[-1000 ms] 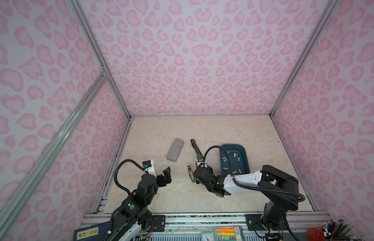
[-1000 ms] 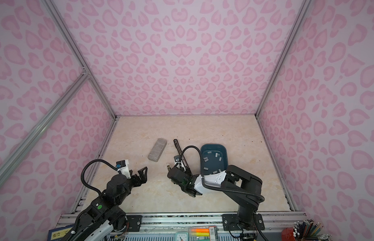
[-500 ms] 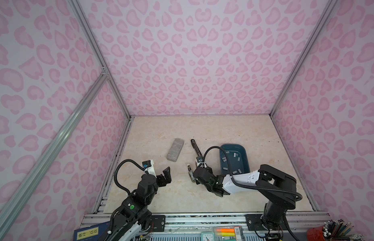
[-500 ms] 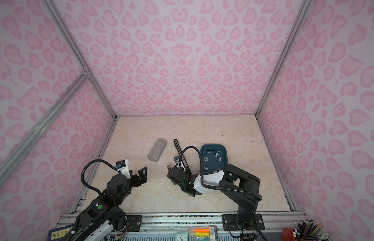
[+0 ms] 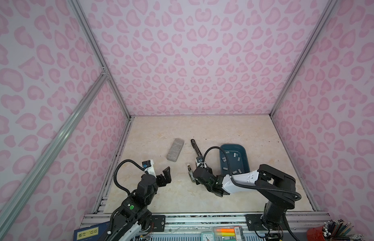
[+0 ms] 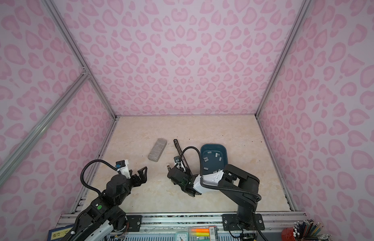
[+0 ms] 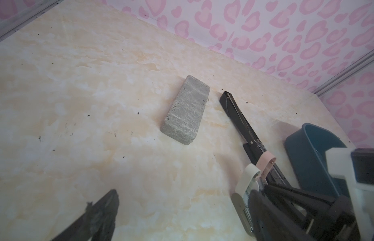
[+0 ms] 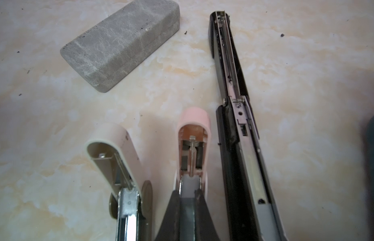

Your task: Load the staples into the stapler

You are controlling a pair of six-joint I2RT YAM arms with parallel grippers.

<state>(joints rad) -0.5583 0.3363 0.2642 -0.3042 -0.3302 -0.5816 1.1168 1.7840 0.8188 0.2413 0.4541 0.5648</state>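
Note:
A long black stapler (image 5: 196, 149) (image 8: 234, 104) lies opened flat mid-table. A pink stapler (image 8: 194, 123) and a cream stapler (image 8: 119, 146) lie open beside it on the near side. My right gripper (image 5: 200, 173) (image 8: 189, 200) sits low at the pink stapler's channel, shut on a grey strip of staples (image 8: 189, 208). More staples (image 5: 235, 154) (image 6: 217, 155) lie loose in the dark teal tray (image 5: 232, 145). My left gripper (image 5: 163, 176) (image 7: 186, 212) hovers open and empty left of the staplers.
A grey speckled block (image 5: 175, 149) (image 7: 186, 110) lies left of the black stapler. The teal tray (image 6: 213, 144) stands right of the staplers, close to the right arm. Pink patterned walls enclose the table on three sides.

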